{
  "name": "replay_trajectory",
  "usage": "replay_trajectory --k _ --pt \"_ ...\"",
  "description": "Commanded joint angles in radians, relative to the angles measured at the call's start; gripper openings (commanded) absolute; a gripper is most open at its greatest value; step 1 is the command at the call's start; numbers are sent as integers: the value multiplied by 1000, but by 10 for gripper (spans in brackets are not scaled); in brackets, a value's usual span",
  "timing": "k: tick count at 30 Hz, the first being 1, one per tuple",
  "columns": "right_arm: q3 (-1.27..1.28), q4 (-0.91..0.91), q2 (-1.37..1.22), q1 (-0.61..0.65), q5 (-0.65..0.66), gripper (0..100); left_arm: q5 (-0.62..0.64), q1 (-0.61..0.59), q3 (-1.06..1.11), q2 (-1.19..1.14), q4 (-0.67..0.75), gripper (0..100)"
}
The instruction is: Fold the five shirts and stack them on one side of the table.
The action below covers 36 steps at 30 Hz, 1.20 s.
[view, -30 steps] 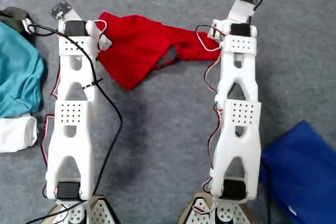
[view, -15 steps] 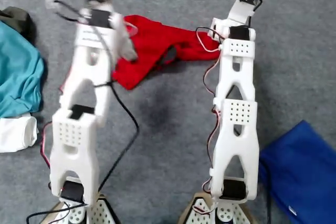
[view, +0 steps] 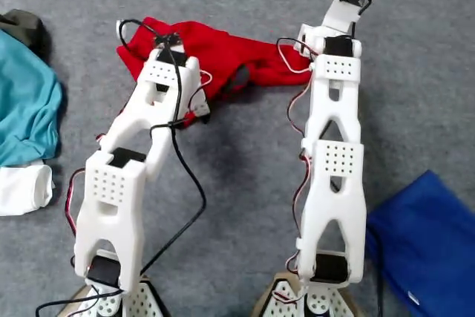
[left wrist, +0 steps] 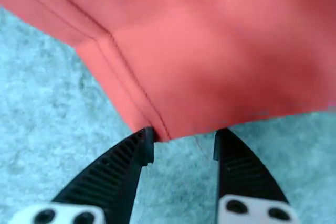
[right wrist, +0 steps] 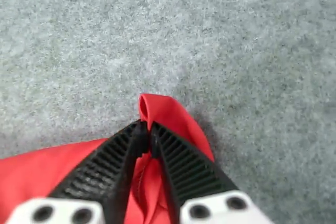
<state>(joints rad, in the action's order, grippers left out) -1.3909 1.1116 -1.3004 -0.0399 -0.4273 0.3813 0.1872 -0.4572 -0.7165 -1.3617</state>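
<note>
A red shirt (view: 223, 53) lies crumpled at the far middle of the grey table. My left gripper (view: 194, 111) is at the shirt's near corner. In the left wrist view that gripper (left wrist: 184, 140) is open, and a seamed corner of the red shirt (left wrist: 210, 51) lies just between its fingertips on the grey surface. My right gripper (view: 303, 48) is at the shirt's right end. Its wrist view shows the gripper (right wrist: 146, 129) shut on a raised fold of the red shirt (right wrist: 173, 119).
A teal shirt (view: 26, 102) and a white shirt (view: 22, 187) lie at the left edge, with a dark garment (view: 22, 24) behind them. A blue shirt (view: 427, 243) lies at the near right. Bare grey table (view: 237, 183) runs between the arms.
The left arm has swung right from the shirt's left side to its near corner. The shirt's left part has shifted. The right arm has stayed still.
</note>
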Motion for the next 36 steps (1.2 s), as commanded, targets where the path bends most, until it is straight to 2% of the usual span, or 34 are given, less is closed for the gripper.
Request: replay_trajectory --k 1,5,11,17,21,36 --pt "-58 3 4 -15 -9 5 18 -35 -51 -27 21 198" --pt "-58 3 4 -15 -9 5 23 -74 -87 -61 17 194" --pt "-58 3 4 -15 -9 5 17 -112 -100 -62 15 98" --pt "-58 3 4 -16 -9 5 23 -153 -100 -61 17 91" --pt "-59 5 4 -16 -11 5 21 -155 -101 -61 20 17" --pt "-61 31 10 -13 -12 5 25 -206 -253 -59 -40 20"
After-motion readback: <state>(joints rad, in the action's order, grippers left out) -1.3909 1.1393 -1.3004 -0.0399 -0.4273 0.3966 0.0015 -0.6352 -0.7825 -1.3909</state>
